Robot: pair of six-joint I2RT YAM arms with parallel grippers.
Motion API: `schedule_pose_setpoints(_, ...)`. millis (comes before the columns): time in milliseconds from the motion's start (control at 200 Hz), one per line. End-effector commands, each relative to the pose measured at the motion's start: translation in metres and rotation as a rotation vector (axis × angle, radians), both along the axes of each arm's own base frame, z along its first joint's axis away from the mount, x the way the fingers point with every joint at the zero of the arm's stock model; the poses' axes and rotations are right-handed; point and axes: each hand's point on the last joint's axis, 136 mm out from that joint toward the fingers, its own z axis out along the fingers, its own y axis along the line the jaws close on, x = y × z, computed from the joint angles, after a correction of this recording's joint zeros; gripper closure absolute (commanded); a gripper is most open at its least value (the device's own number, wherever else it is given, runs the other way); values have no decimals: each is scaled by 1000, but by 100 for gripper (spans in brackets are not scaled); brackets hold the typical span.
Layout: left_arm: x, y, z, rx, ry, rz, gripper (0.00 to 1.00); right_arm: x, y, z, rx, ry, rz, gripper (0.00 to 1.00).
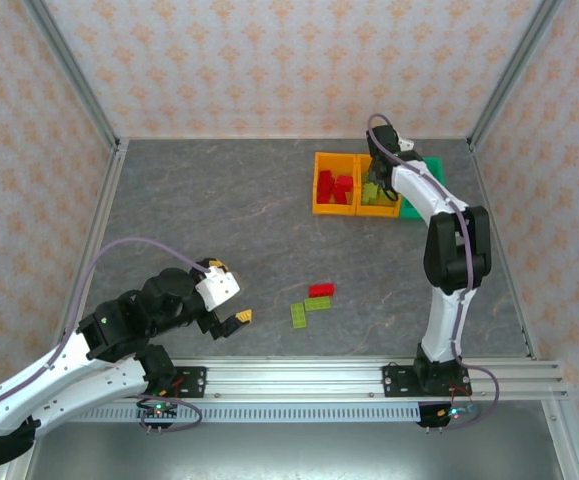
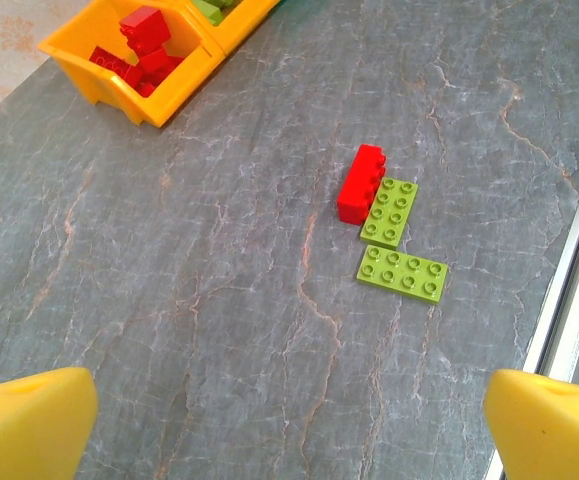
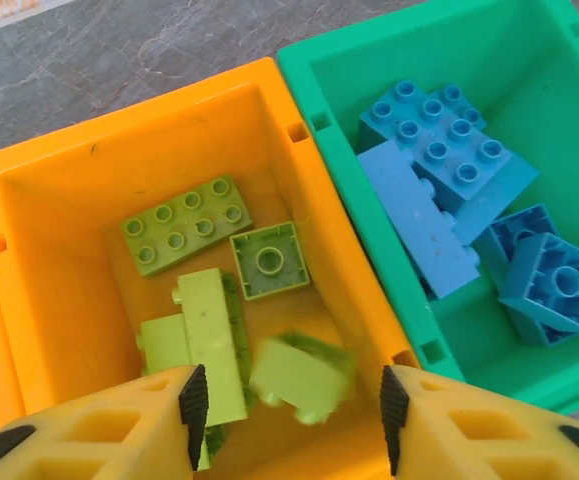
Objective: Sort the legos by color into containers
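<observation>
Top external view first: what is laid out, biggest things down? — Ana

A grey, stone-patterned worktop (image 1: 219,220). At its far right three bins stand side by side: an orange bin (image 1: 334,211) of red bricks, a second orange bin (image 3: 49,300) of lime bricks, then a green bin (image 3: 509,70) of blue bricks (image 3: 439,150). — Ben

And the tools? — Ana

The right tool (image 3: 291,400) hangs over the second orange bin with its pads apart. A blurred lime brick (image 3: 309,372) sits low between them, touching neither pad. I judge it loose, not gripped. The left tool (image 2: 289,425) hovers over the near left of the worktop, fingers spread wide, nothing between them. — Ben

What is left to sort? — Ana

Three loose pieces lie on the near middle of the worktop. They are ahead of the left tool, well apart from it, and far from the right tool. A red brick (image 2: 361,183) has a lime plate (image 2: 389,211) touching its side. A second lime plate (image 2: 402,274) lies just beside that one, nearer the tool. — Ben

How would they handle? — Ana

My judgement: light, rigid, smooth plastic, not fragile, apt to skid if nudged. The plates lie flat, studs up, and sit low, so the pads must reach down to the worktop and pinch opposite edges. The red brick stands taller and offers more to grip, though the plate blocks one side. — Ben
</observation>
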Motion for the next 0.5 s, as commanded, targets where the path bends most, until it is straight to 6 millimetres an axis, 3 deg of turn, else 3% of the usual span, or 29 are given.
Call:
schedule_pose_setpoints(0,3,4,-4,33,-14,11,0,-13,-7,24,-40,0,-13,47)
schedule_pose_setpoints(125,4,4,-6,40,-8,11,0,-31,5,47,10,-24,18,47)
schedule_pose_setpoints(225,5,5,-3,43,-13,21,0,-62,27,61,93,-44,81,44)
schedule_pose_setpoints(340,12,6,8,29,-7,73,0,-117,55,69,222,-65,169,40)
schedule_pose_setpoints(495,21,0,23,-15,81,165,0,-209,103,53,366,13,363,35)
